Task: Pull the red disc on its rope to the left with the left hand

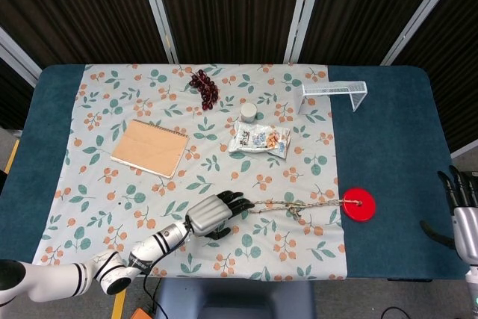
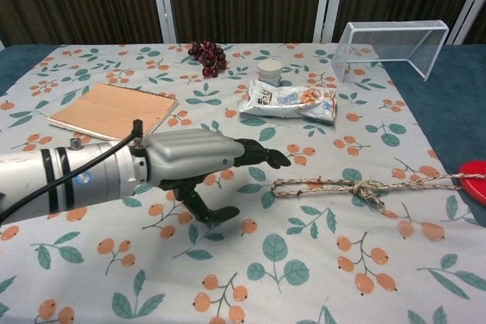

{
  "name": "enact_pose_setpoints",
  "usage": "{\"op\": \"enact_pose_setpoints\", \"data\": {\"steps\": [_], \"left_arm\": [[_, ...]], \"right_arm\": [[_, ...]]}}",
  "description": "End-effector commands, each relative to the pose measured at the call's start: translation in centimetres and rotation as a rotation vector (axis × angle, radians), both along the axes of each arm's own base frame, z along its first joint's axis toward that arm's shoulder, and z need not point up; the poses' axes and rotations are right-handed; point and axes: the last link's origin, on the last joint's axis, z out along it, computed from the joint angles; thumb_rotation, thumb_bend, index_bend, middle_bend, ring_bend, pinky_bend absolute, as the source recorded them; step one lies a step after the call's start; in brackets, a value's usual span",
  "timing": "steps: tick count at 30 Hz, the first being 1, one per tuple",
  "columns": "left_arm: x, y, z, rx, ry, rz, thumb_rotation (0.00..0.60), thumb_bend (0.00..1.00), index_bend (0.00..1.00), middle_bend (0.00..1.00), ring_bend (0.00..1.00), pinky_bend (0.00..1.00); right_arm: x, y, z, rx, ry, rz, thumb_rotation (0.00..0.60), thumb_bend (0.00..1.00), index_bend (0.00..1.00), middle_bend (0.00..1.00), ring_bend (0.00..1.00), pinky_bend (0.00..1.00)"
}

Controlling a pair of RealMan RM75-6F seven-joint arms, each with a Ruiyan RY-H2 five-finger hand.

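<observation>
The red disc point(image 1: 359, 204) lies flat at the right edge of the floral cloth, on the blue table; in the chest view only its edge shows as the red disc point(image 2: 474, 176). A braided rope point(image 1: 295, 205) runs left from it and ends in a loop point(image 2: 304, 185). My left hand point(image 1: 216, 214) reaches in from the lower left, fingers apart and stretched toward the loop, with its fingertips point(image 2: 275, 160) just short of it and holding nothing. My right hand point(image 1: 464, 214) hangs at the far right edge, fingers apart and empty.
On the cloth lie an orange notebook point(image 1: 150, 147), a snack packet point(image 1: 259, 140), a small white jar point(image 1: 248, 112) and a bunch of dark grapes point(image 1: 205, 87). A white wire rack point(image 1: 334, 95) stands at the back right.
</observation>
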Motion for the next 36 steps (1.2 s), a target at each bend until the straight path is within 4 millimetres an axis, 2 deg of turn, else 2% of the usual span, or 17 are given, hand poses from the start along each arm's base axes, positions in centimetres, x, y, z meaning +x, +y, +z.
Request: {"op": "enact_pose_setpoints", "data": {"steps": [1,8,19,29,36], "left_arm": [[0.3,0.4,-0.6,-0.014,-0.002,0.011,0.600,0.48,0.03,0.10,0.00,0.14],[0.4,1.4,-1.8,0.014,0.041,-0.007,0.600,0.48,0.06,0.09,0.00,0.15],[1.1,1.9,-3.4,0.033,0.073,-0.032,0.600,0.48,0.18,0.02,0.00,0.14],[1.4,2.5,-4.0,0.030,0.097,-0.021,0.600,0.48,0.20,0.00,0.00,0.14],[2.1,2.4,-3.4,0.014,0.083,-0.024,0.600,0.48,0.37,0.00,0.00,0.14]], "right_arm": [[-0.2,0.0,0.0,0.002,0.000,-0.006,0.600,0.29,0.00,0.00,0.00,0.00],[-0.4,0.0,0.1,-0.001,-0.002,-0.009,0.600,0.29,0.00,0.00,0.00,0.00],[-0.9,0.2,0.4,-0.022,-0.011,-0.018,0.600,0.29,0.00,0.00,0.00,0.00],[-1.3,0.2,0.5,-0.028,-0.017,-0.028,0.600,0.29,0.00,0.00,0.00,0.00],[-1.4,0.1,0.5,-0.038,-0.019,-0.032,0.600,0.29,0.00,0.00,0.00,0.00]]}}
